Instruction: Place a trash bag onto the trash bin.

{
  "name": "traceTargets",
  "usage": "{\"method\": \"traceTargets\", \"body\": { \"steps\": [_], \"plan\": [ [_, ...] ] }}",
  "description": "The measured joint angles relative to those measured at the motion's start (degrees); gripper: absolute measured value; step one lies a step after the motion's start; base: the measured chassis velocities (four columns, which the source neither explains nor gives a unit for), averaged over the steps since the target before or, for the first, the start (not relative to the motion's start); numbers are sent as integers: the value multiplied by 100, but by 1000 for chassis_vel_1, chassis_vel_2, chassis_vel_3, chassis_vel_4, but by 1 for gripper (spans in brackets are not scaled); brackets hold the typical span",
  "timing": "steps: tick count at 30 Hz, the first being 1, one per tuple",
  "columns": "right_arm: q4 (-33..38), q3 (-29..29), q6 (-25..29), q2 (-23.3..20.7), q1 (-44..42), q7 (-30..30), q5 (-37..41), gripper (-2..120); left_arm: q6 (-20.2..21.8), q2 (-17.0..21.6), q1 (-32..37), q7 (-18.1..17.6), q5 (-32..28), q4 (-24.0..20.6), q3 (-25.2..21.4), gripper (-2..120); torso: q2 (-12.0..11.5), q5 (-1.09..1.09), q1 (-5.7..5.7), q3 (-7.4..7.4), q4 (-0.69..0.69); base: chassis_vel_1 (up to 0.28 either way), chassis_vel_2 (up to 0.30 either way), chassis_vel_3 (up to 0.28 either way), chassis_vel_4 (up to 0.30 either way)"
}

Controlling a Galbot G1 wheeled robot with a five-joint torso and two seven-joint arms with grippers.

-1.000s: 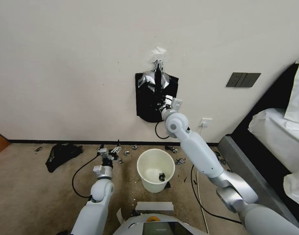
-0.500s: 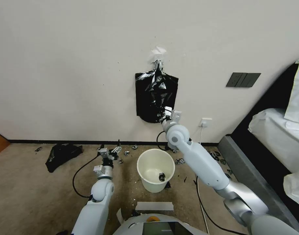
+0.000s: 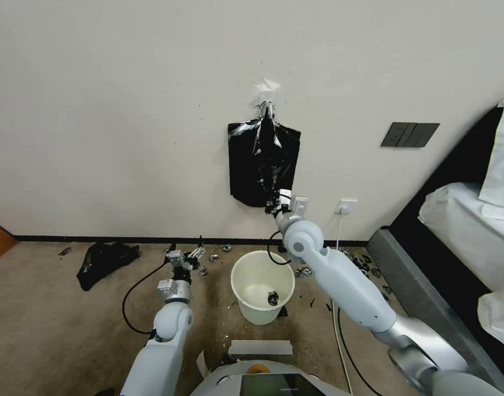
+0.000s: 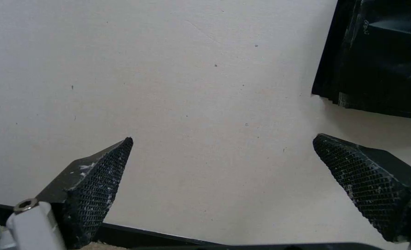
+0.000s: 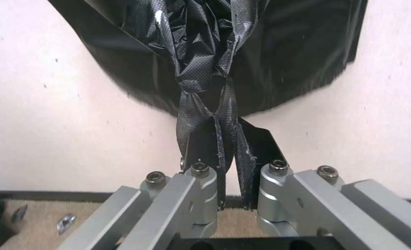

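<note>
One bag (image 5: 201, 69) pinched in the right claw (image 5: 228, 152) needs a steady downward pull off the wall clip (image 3: 266, 108); left claw (image 4: 242, 180) gapes idle.

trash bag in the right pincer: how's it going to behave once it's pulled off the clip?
Likely floppy: the trash bag is bunched into a twisted strand where the right pincer pinches it. Probably very light, since the film is thin and wrinkled. Its glossy surface may slip, and the bag would likely hang limp rather than open over the trash bin.
</note>
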Motion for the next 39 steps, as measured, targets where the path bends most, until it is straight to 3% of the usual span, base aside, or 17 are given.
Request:
{"method": "traceTargets", "body": {
  "steps": [20,39],
  "plan": [
    [560,158,-5,-178,-1187,-220,-558,10,21,-8,-67,-3,0,8,20,100,0,0,0,0,0,0,0,0,0],
    [714,174,23,-272,-1468,-326,-680,8,26,-52,-82,-3,20,39,58,100,0,0,0,1,-1,0,0,0,0]
  ]
}}
